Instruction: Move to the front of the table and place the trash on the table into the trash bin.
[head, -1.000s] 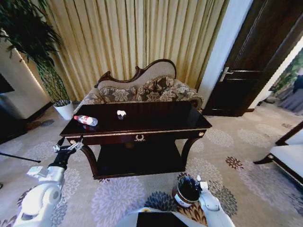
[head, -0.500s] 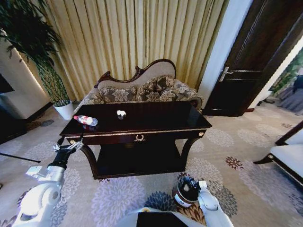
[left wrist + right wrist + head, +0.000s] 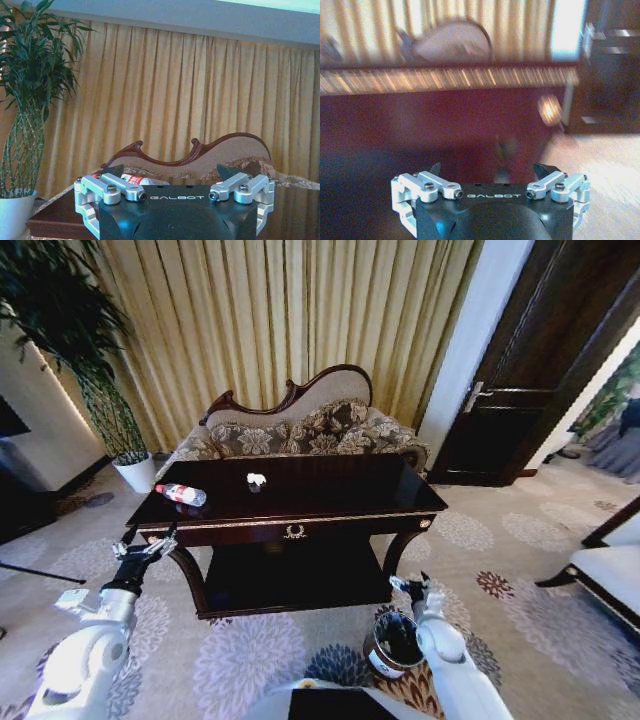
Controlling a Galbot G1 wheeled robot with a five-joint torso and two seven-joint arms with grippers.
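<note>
Dark glossy table (image 3: 300, 502) w/ gold emblem stands on floral carpet (image 3: 250, 650), sofa (image 3: 300, 430) & gold curtains (image 3: 280, 320) behind. Bottle (image 3: 181, 494) far left on top, white scrap (image 3: 256, 479) mid. Trash bin (image 3: 396, 642) near right. "GALBOT" reads on both claws. Left gripper (image 3: 145, 548) & right gripper (image 3: 412, 587): wide open, empty.

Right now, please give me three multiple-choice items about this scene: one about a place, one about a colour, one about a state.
1. Where does the small round dark brown trash bin stand?
A on the table
B on the carpet before the table
C on the sofa

2. What colour is the clear plastic bottle's label?
A red
B blue
C green

3. How does the bottle rest on the dark glossy wooden table?
A upright
B lying on its side
C held in fingers

B: bin on the floor beside the right gripper.
A: red band visible.
B: it lies flat.
</note>
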